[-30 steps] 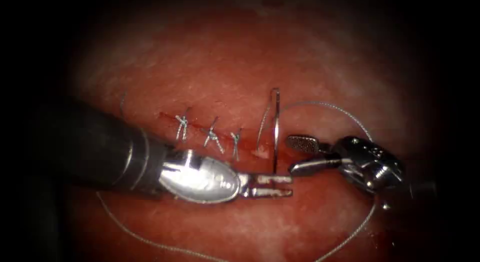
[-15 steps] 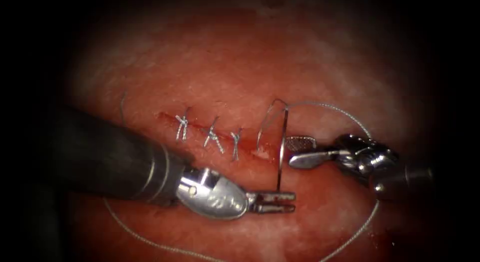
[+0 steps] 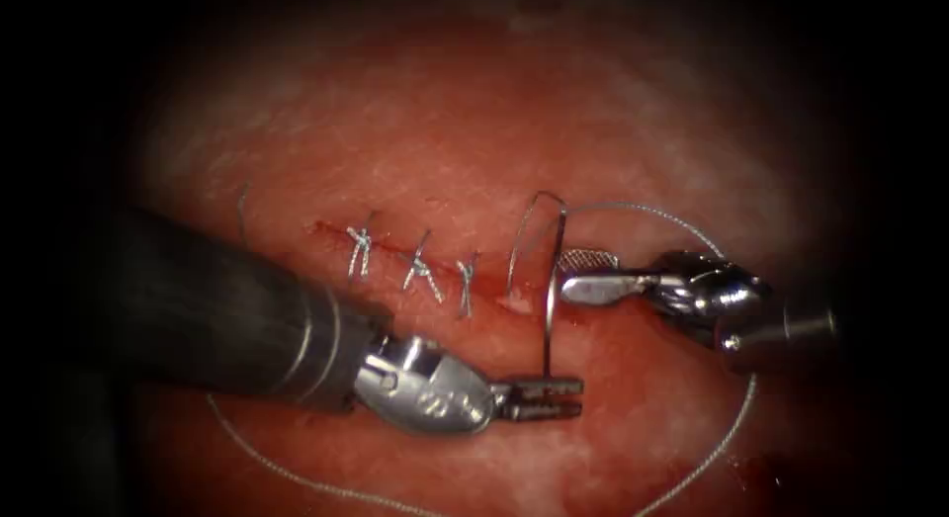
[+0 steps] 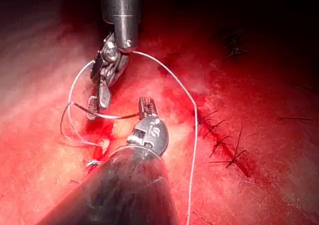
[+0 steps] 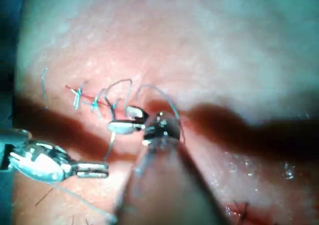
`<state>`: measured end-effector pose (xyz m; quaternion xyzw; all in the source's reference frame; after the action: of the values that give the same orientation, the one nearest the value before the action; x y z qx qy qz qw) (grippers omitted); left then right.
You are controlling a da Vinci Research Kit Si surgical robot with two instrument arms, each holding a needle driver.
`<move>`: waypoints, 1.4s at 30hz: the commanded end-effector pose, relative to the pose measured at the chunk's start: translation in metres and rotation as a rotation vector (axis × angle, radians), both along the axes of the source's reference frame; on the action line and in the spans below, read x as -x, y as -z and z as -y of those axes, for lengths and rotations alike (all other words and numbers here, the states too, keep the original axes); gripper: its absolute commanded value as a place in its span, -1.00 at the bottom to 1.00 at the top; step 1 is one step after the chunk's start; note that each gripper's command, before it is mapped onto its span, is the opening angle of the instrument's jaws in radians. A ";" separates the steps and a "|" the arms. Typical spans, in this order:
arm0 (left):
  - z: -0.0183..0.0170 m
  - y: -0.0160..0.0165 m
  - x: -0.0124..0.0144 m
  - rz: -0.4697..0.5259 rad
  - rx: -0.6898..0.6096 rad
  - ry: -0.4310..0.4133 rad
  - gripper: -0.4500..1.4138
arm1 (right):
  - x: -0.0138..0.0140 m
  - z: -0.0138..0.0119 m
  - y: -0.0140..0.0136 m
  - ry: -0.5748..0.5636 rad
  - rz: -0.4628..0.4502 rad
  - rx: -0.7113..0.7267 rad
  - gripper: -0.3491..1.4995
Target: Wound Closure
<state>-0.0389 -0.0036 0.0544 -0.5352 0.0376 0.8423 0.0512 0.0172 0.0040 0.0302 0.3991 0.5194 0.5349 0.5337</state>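
The curved needle [image 3: 553, 290] stands clear of the tissue [image 3: 445, 131], just right of the sewn part of the cut [image 3: 331, 230]. My left tool [image 3: 556, 396] is shut on the needle's lower end, seen again in the left wrist view with the left tool [image 4: 146, 107] gripping the needle [image 4: 114, 116]. The thread [image 3: 682, 220] leaves the needle's top end and arcs right. A second loop [image 3: 519, 240] drops into the tissue. My right tool [image 3: 573, 275] is open, its jaws on either side of the needle's mid-curve, holding nothing; the right wrist view shows these jaws [image 5: 128, 119] too.
Three knotted stitches [image 3: 420, 270] close the cut's left part. Red fluid [image 3: 593, 329] wets the open right part. Slack thread [image 3: 267, 463] curves below the left shaft [image 3: 198, 309] and down the right side [image 3: 736, 433].
The left tool has moved down and rolled its wrist, carrying the needle lower. The right tool has moved up and left, bringing its open jaws to the needle.
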 end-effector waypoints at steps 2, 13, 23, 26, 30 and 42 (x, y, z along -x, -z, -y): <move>0.0013 -0.0006 0.0007 -0.003 -0.004 -0.001 -1.00 | -0.0009 0.0013 -0.0004 0.000 -0.001 -0.005 0.36; 0.0015 -0.0011 0.0010 -0.013 -0.003 -0.003 -1.00 | -0.0034 0.0019 -0.0003 0.014 -0.011 -0.002 0.33; 0.0018 -0.0011 0.0011 -0.022 -0.003 -0.003 -1.00 | -0.0024 0.0020 -0.0004 0.027 0.102 0.207 -1.00; 0.0021 -0.0009 0.0013 -0.031 -0.033 -0.011 -0.64 | -0.0016 0.0016 -0.0002 -0.003 0.132 0.248 -1.00; 0.0016 -0.0001 0.0018 0.016 -0.307 0.072 0.53 | -0.0007 0.0012 0.0001 -0.011 0.142 0.284 -1.00; -0.0002 0.0009 -0.0006 0.052 -0.623 0.116 -0.19 | -0.0003 0.0005 -0.0001 -0.027 0.155 0.455 -1.00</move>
<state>-0.0372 -0.0020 0.0536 -0.5041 -0.2046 0.7984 0.2580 0.0169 0.0049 0.0298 0.2087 0.5949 0.4347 0.6431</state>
